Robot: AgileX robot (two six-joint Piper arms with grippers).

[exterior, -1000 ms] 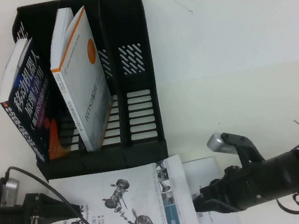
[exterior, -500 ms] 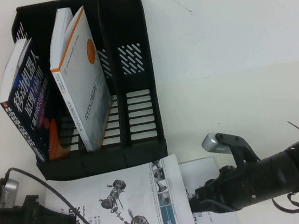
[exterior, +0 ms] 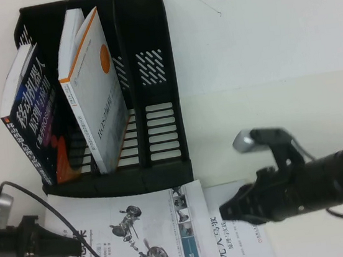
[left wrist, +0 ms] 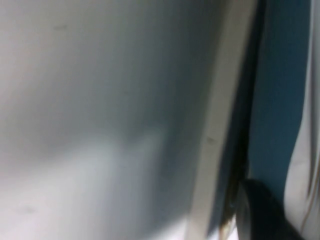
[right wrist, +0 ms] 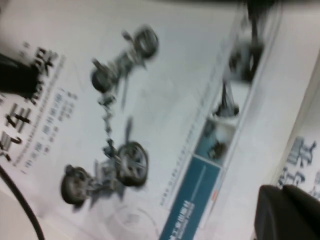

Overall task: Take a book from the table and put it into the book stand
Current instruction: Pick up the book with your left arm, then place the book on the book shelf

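Low in the frame, the book lies on the surface between the left gripper and right gripper; whether either's fingers are spread cannot be told.

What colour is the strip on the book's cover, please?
Teal, on the book; clearest in the right wrist view.

Table: plain white top. Book stand: black, upright at the far left part. Book: white cover with machinery picture, flat at the near edge just before the stand. Second white book: flat, partly beneath the first.

Left gripper: near left, at the book's left edge. Right gripper: near right, above the second white book.
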